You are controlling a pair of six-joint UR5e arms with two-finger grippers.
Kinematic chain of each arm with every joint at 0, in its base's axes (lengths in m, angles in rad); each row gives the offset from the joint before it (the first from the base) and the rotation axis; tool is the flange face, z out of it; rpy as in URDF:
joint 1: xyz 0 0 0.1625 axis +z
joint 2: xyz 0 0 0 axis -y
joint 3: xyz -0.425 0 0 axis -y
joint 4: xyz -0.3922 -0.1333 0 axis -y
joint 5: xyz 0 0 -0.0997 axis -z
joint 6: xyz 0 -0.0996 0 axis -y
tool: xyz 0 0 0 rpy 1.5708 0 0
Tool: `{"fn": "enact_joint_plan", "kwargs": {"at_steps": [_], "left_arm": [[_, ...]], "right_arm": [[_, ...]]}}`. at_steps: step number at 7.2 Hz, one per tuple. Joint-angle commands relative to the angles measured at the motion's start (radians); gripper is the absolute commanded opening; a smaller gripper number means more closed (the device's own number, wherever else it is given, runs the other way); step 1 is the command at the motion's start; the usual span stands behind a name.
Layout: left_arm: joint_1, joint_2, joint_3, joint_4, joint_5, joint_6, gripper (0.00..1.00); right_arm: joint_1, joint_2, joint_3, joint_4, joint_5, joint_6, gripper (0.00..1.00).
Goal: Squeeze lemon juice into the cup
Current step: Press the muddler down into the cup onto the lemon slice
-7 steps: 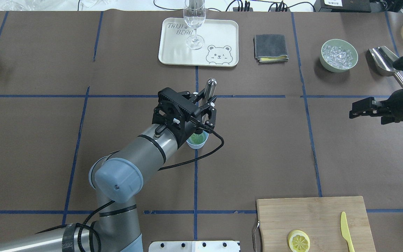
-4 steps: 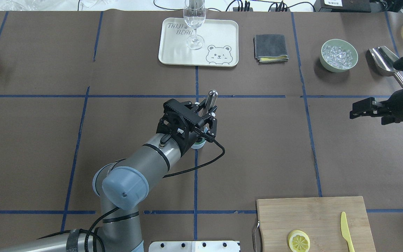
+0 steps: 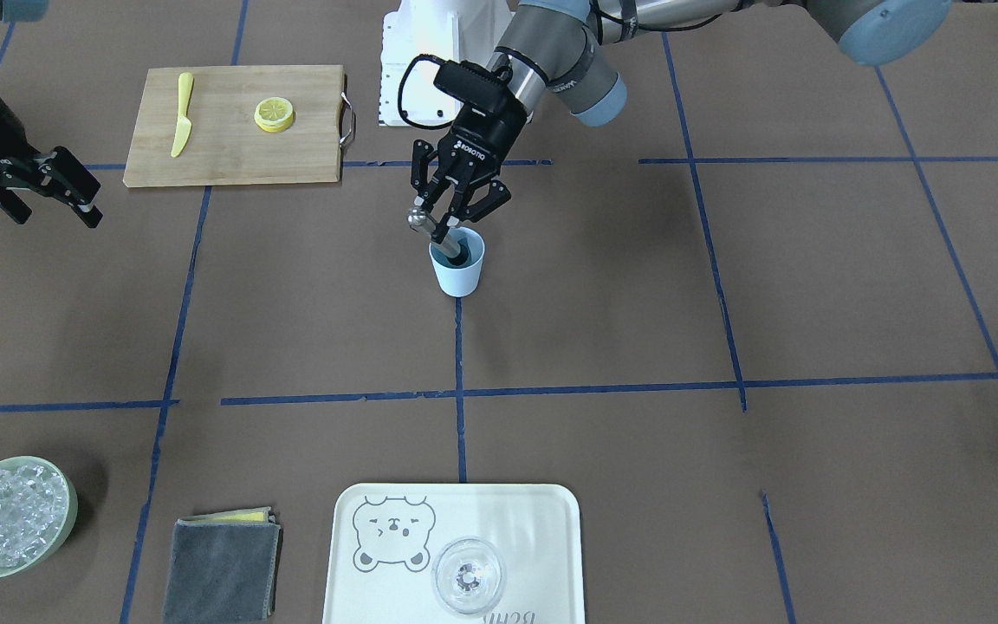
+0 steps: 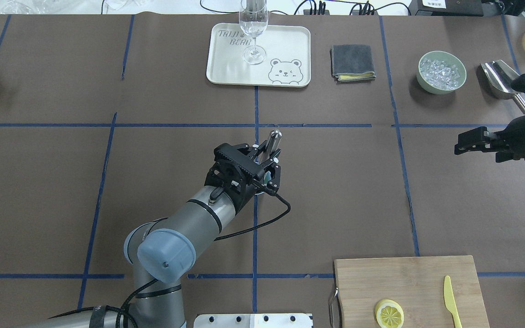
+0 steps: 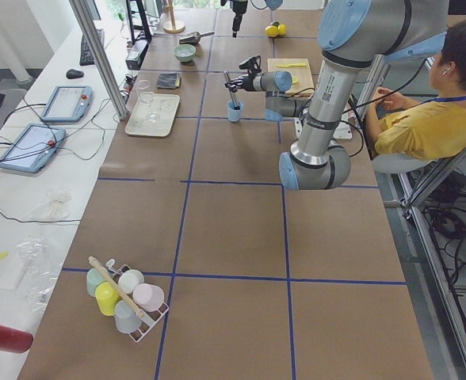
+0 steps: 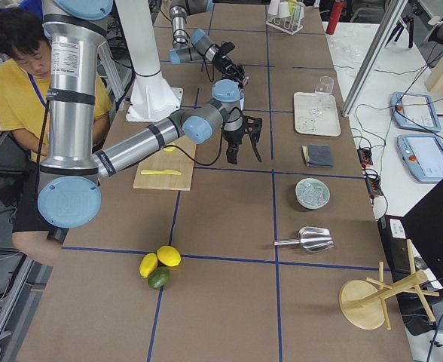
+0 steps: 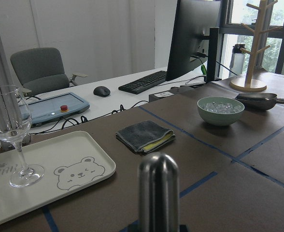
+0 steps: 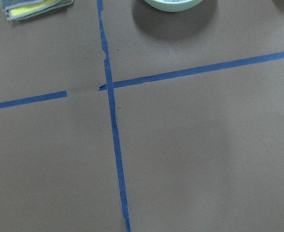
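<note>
The light-blue cup (image 3: 458, 269) stands at the table's middle. My left gripper (image 3: 450, 224) is right above it, shut on a tilted metal rod (image 3: 426, 227) whose lower end is inside the cup. In the overhead view the left gripper (image 4: 269, 158) hides nearly all of the cup; the rod's rounded top (image 4: 274, 136) sticks out. The cut lemon (image 4: 389, 314) lies on the wooden cutting board (image 4: 408, 278), also in the front view (image 3: 275, 113). My right gripper (image 4: 459, 143) is open and empty, far to the right above the table.
A yellow knife (image 4: 449, 300) lies on the board. At the far edge are a tray (image 4: 290, 50) with a clear glass (image 4: 253, 27), a grey cloth (image 4: 352, 62), a green bowl of ice (image 4: 441, 71) and a metal scoop (image 4: 498, 79).
My left gripper has moved down and towards the robot with the rod, and now covers the cup, whose green content showed earlier. The right arm has barely moved.
</note>
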Motion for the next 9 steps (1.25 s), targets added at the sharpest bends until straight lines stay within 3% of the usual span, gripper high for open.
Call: {"fn": "enact_joint_plan", "kwargs": {"at_steps": [1, 5, 9], "left_arm": [[0.002, 0.003, 0.000, -0.001, 0.000, 0.000, 0.00], [0.001, -0.011, -0.018, 0.002, 0.000, 0.006, 0.00], [-0.094, -0.029, -0.165, 0.051, -0.009, 0.086, 0.00]], "right_arm": [[0.000, 0.002, -0.002, 0.000, 0.000, 0.001, 1.00], [0.001, 0.000, 0.000, 0.000, 0.001, 0.001, 1.00], [0.001, 0.000, 0.004, 0.002, 0.001, 0.001, 1.00]]}}
